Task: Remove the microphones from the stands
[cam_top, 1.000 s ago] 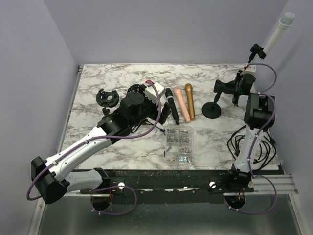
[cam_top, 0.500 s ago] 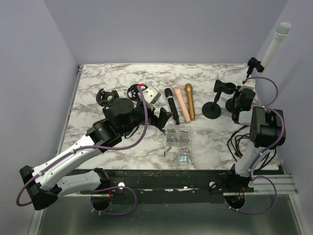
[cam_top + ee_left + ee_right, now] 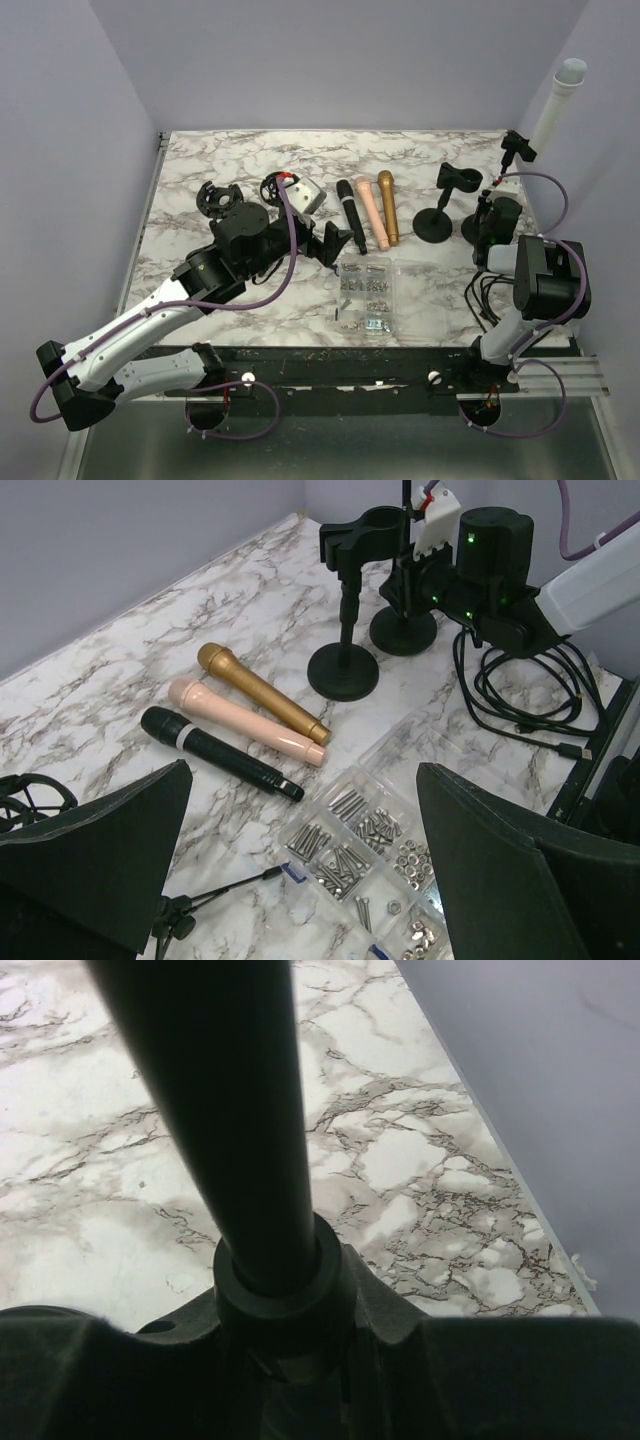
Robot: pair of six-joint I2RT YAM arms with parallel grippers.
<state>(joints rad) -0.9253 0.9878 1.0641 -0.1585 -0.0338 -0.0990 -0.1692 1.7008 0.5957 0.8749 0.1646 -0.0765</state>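
Stand (image 3: pixel 230 1110) | by table (image 3: pixel 400 150) right edge | right end effector (image 3: pixel 491 216) gripping it

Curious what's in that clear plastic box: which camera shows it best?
The left wrist view: the clear compartment box sits close up, so its screws and nuts are plain. The top view shows it whole but small. The right wrist view misses it, showing only a black stand pole and marble tabletop.
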